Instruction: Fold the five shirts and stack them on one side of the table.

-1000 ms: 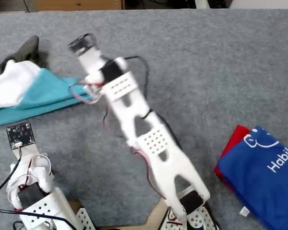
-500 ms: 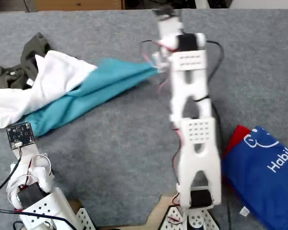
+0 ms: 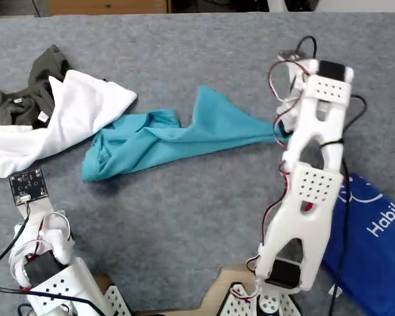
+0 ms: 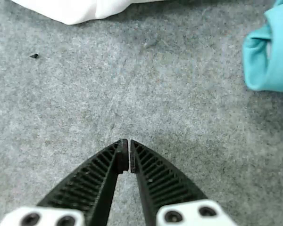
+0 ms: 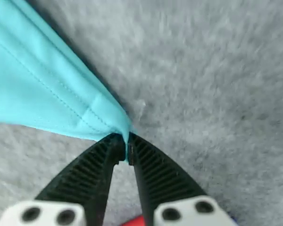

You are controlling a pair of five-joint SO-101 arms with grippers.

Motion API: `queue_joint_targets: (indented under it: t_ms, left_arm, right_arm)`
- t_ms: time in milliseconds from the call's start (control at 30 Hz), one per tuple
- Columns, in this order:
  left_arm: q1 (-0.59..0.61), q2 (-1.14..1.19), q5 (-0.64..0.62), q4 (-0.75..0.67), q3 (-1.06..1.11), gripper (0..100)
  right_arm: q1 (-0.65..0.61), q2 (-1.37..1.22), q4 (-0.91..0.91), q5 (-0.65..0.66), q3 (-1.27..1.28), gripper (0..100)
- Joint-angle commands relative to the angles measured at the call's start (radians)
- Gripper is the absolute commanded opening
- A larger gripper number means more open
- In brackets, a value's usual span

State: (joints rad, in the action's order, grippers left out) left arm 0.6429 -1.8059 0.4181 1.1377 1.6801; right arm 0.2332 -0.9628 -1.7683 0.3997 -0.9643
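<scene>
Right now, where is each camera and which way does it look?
High view: above the table, looking down on left arm and right arm.
Left wrist view: on the left arm, facing the table past its shut left gripper.
Right wrist view: on the right arm, facing the right gripper pinching the teal shirt.
All show the teal shirt.

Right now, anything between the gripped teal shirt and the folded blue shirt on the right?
Yes, the right arm. The right gripper is shut on the crumpled teal cloth shirt at its edge; grey felt table lies between it and the folded blue shirt.
</scene>
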Motion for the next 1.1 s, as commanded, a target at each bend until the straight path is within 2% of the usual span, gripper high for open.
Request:
queue_joint_targets:
  t_ms: [0, 500, 1067]
  left_arm:
    - [0.003, -0.005, 0.006, 0.003, 0.012, 3]
    - [0.003, -0.005, 0.006, 0.003, 0.012, 3]
    - [0.003, -0.005, 0.006, 0.003, 0.012, 3]
  right_arm:
    - [0.039, 0.093, -0.018, 0.028, 0.047, 0.3]
    - [-0.05, 0.093, -0.015, 0.028, 0.104, 0.3]
    - [-0.058, 0.091, -0.015, 0.02, 0.104, 0.3]
